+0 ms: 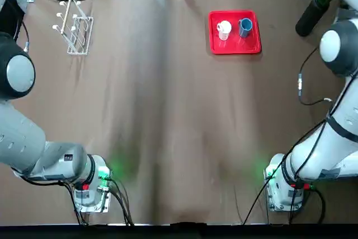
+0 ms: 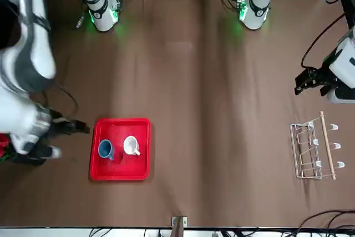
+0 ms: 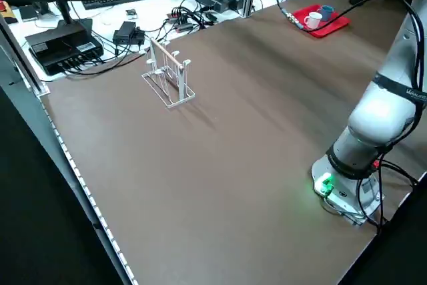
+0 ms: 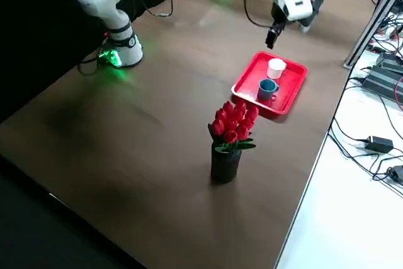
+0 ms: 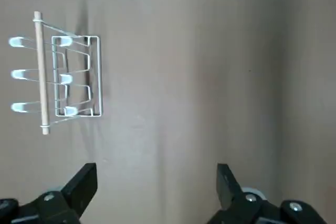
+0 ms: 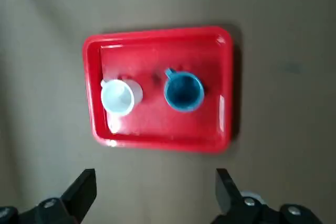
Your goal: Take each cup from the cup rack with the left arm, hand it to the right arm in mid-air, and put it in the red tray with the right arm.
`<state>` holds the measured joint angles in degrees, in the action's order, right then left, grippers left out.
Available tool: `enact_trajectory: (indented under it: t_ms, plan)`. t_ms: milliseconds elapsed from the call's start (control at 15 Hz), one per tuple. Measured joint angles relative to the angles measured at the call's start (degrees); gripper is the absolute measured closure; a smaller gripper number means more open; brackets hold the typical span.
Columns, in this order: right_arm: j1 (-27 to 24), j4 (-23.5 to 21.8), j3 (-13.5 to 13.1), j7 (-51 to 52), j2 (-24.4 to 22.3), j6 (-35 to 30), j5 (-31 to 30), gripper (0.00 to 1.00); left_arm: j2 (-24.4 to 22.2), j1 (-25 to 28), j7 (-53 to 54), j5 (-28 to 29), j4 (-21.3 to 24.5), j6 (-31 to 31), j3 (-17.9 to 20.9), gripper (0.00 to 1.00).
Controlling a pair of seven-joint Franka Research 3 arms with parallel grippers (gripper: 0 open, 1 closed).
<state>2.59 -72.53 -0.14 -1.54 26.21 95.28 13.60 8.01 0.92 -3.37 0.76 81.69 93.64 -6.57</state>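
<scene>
Both cups (image 6: 121,97) (image 6: 184,91) are already sat in the red tray (image 6: 226,93), just off the right tool (image 6: 156,195), fingers spread. Left tool (image 5: 157,190), also spread, is nearer the bare rack (image 5: 100,77); probably just retreating needed, though arm height's hard to judge.

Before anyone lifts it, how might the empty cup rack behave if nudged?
The cup rack would probably shift easily, since it is mostly thin wire. It would likely stay stiff, given its welded-looking frame, but might tip toward its slanted post.
</scene>
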Motion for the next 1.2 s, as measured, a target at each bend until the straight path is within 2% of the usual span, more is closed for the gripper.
enact_trajectory:
  t_ms: [133,267,400,600,867,1067,1200]
  plan:
    - [-2.2,0.0,0.0,0.0,-3.5,-6.3,-0.8,0.00,0.0,0.0,0.0,0.6,0.0,0.0,-0.3,0.00]
    - [-3.2,-0.1,0.0,0.0,-6.2,-9.1,-4.0,0.00,0.0,0.0,0.0,0.7,0.0,0.0,-0.3,0.00]
    - [-3.2,-0.2,0.1,0.0,-8.6,-10.7,-8.5,0.00,0.0,0.0,0.0,0.8,0.0,0.0,-0.3,0.00]
    - [-3.1,-1.2,0.4,0.0,-11.3,-10.8,-10.3,0.00,0.0,0.0,0.0,0.8,0.0,-0.1,-0.3,0.00]
    - [-3.0,-7.8,0.6,-0.1,-17.0,-7.9,-10.3,0.00,0.0,0.0,0.1,0.9,0.0,-0.1,-0.3,0.00]
    - [-2.9,-8.3,1.0,0.0,-20.1,-13.4,-10.6,0.00,0.0,0.0,0.1,0.9,0.0,-0.1,-0.3,0.00]
    - [-3.1,-8.0,0.8,0.0,-20.8,-14.3,-10.6,0.00,-0.1,0.1,0.1,0.9,-0.1,-0.1,-0.3,0.00]
